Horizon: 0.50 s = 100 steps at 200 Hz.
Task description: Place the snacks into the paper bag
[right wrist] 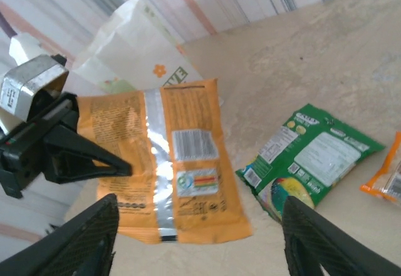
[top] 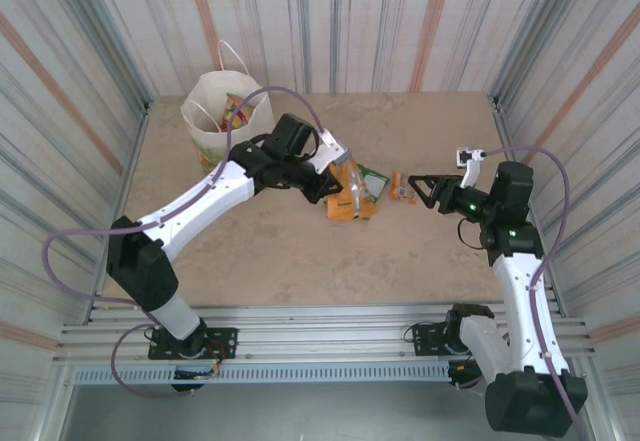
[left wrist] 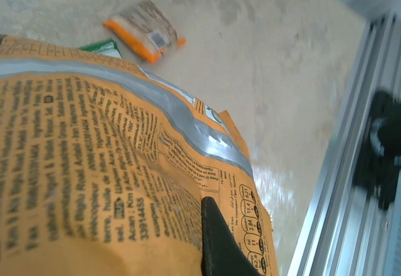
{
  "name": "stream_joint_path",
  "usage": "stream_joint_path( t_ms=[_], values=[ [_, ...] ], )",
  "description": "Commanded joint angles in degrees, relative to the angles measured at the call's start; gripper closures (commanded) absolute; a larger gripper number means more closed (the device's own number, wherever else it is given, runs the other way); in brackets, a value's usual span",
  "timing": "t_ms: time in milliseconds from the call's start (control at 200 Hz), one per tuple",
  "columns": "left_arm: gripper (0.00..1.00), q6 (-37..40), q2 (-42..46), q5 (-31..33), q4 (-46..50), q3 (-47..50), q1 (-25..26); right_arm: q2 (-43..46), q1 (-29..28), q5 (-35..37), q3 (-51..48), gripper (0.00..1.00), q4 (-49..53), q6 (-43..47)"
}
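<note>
My left gripper (top: 333,181) is shut on one edge of a large orange snack packet (top: 346,198), back side up, with a silver seam (right wrist: 156,163). Its black fingers (right wrist: 84,157) pinch the packet's left side, and one finger (left wrist: 219,245) lies across the printed foil. A green packet (right wrist: 310,160) lies flat to its right, then a small orange packet (top: 402,189). My right gripper (top: 420,189) is open near these, with nothing between its fingers (right wrist: 313,238). The white paper bag (top: 222,111) stands upright at the back left, with packets inside.
Striped walls enclose the tan table (top: 300,261) on three sides. A metal rail (top: 320,326) runs along the near edge. The left arm reaches from the near left across the table's middle. Bare tabletop lies in front of the packets.
</note>
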<state>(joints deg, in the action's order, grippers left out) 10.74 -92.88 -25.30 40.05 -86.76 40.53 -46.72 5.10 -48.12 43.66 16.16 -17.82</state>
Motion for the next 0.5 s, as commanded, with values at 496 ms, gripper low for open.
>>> stream_joint_path(
  t_ms=[496],
  values=[
    [1.0,32.9,15.03,16.45,17.69,1.97,7.01,-0.61,-12.7,-6.25,-3.09,0.14,2.18,24.98]
  ],
)
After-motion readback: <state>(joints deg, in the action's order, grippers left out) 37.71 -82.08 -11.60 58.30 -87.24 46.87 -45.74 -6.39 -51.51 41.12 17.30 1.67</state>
